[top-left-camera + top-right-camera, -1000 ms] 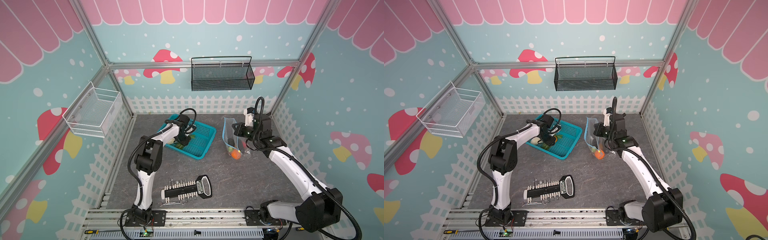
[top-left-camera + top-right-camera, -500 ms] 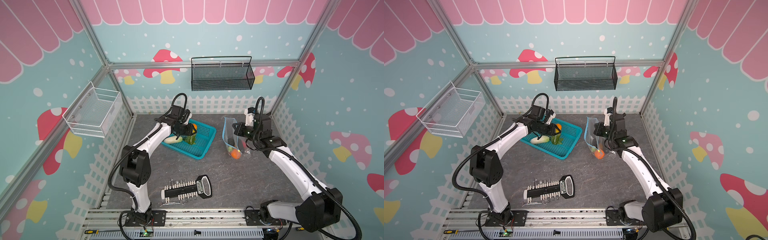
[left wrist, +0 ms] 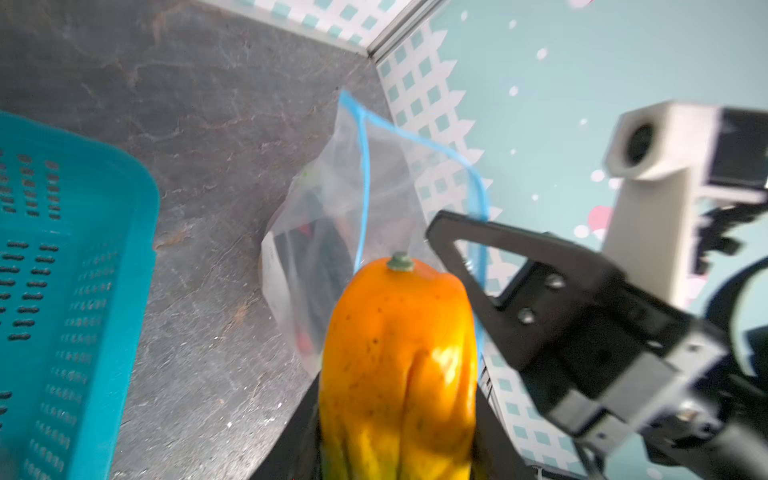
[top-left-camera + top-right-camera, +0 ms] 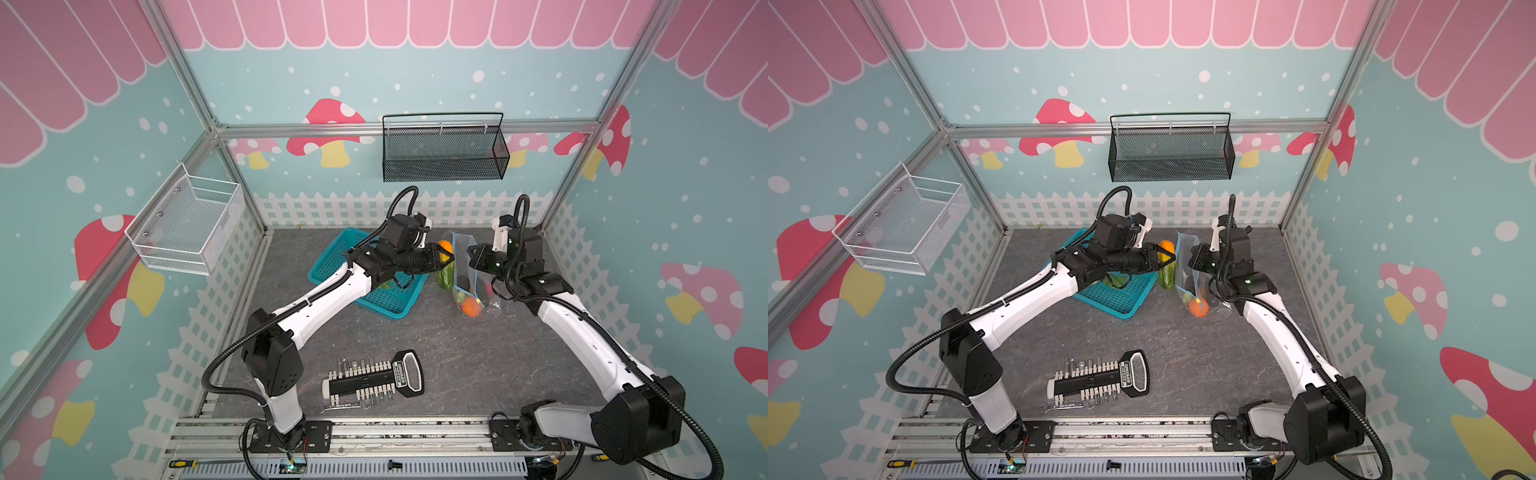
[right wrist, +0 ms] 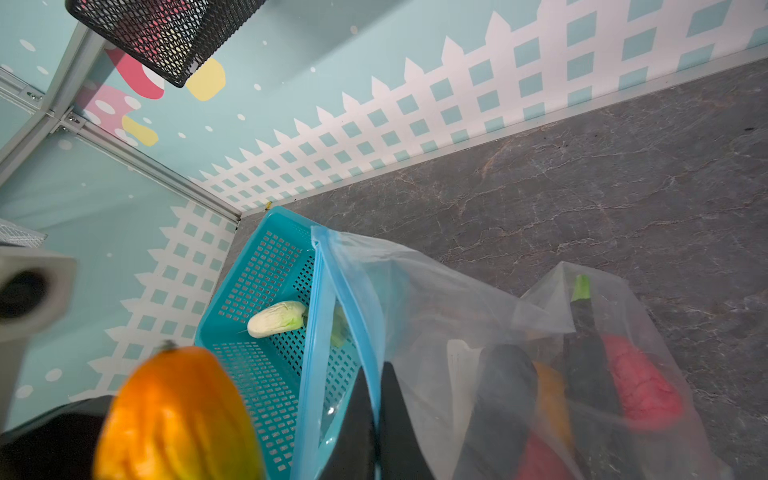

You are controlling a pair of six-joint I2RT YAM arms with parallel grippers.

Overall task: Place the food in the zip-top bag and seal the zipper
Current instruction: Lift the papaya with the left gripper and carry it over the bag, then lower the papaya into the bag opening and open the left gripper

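Left gripper (image 4: pixel 448 255): clamped across the middle of a toy papaya (image 4: pixel 445 277) — orange at the stem end, green at the other; whether the green end touches the table (image 4: pixel 457 365) cannot be told
Right gripper (image 5: pixel 376 419): fingers together, pinching the zipper (image 5: pixel 316 311) at the bag's mouth and holding that lip up
Zip-top bag (image 4: pixel 465 272): stands near the rear of the table, between the two grippers, mouth upward and agape; the papaya is just beside it, on the basket side
Inside the bag: an orange piece (image 4: pixel 471 308) at the bottom, a red piece (image 5: pixel 640 382) and a dark purple piece (image 5: pixel 503 374) behind the crinkled film
In the way: the near lip of the blue strip lies between the papaya and the bag's opening; the right gripper's fingers take up part of the mouth
Teal basket (image 4: pixel 332 257): just left of the bag in both top views, partly covered by the left arm; a white-green cabbage (image 5: pixel 276 319) lies in it
Front of table: a black bit holder (image 4: pixel 374 378) with rows of bits; a small wrench (image 4: pixel 340 409) beside it
Walls: black mesh basket (image 4: pixel 444 151) at the rear; white wire basket (image 4: pixel 187 224) at the left
Writing: the bit holder's handle carries a badge — letters too small to read; the bag's white label (image 3: pixel 276 282) is blurred
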